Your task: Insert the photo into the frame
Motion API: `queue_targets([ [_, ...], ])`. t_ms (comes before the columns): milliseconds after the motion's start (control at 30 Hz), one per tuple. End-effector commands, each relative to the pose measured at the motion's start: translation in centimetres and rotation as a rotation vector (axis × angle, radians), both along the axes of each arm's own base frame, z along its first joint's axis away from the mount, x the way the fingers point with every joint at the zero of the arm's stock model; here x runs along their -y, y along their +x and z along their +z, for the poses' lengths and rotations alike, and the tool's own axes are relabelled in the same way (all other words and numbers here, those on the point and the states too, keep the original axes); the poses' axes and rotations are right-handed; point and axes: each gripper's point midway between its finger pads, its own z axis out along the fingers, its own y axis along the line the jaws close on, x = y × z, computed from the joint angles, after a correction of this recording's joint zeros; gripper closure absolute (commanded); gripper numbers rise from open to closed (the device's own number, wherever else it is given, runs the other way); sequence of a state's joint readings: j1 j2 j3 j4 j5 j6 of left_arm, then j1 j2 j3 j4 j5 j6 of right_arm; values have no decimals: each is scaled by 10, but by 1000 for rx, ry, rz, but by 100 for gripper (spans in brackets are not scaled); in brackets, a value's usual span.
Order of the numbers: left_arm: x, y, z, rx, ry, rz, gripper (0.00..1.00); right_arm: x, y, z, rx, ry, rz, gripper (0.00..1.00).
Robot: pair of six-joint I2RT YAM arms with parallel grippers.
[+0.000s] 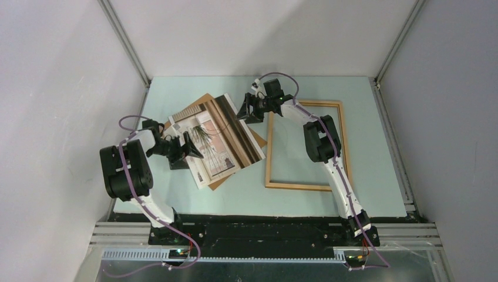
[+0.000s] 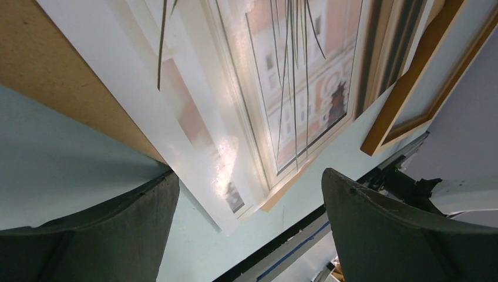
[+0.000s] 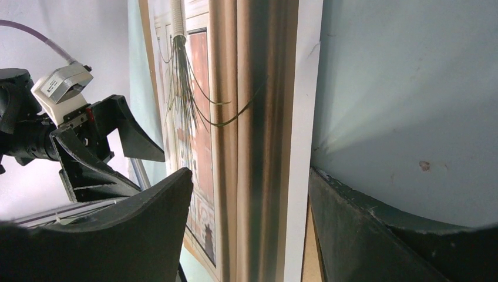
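We're seeing the frame (image 1: 305, 187) ringing bare table (image 1: 376, 176); the photo (image 1: 217, 138) lying on the board (image 1: 203, 100); left gripper (image 1: 195, 145), right gripper (image 1: 244, 110) both gaping.

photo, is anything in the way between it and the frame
No object lies between the photo and the frame; only the right arm crosses above the frame's opening.

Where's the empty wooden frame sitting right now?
In the top view, the frame lies flat on the right half of the table, just right of the photo, with the right arm stretched across it.
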State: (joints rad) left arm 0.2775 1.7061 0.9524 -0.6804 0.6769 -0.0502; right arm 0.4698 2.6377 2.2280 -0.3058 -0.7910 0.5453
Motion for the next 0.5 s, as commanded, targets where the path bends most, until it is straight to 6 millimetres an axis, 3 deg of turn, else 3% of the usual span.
queue_targets([
  [0,6,-12,-4,-22,-20,-41,3,0,-8,19,18,-19,7,24],
  [467,18,2,35,101,-114,-60,6,5,-8,16,42,-52,5,24],
])
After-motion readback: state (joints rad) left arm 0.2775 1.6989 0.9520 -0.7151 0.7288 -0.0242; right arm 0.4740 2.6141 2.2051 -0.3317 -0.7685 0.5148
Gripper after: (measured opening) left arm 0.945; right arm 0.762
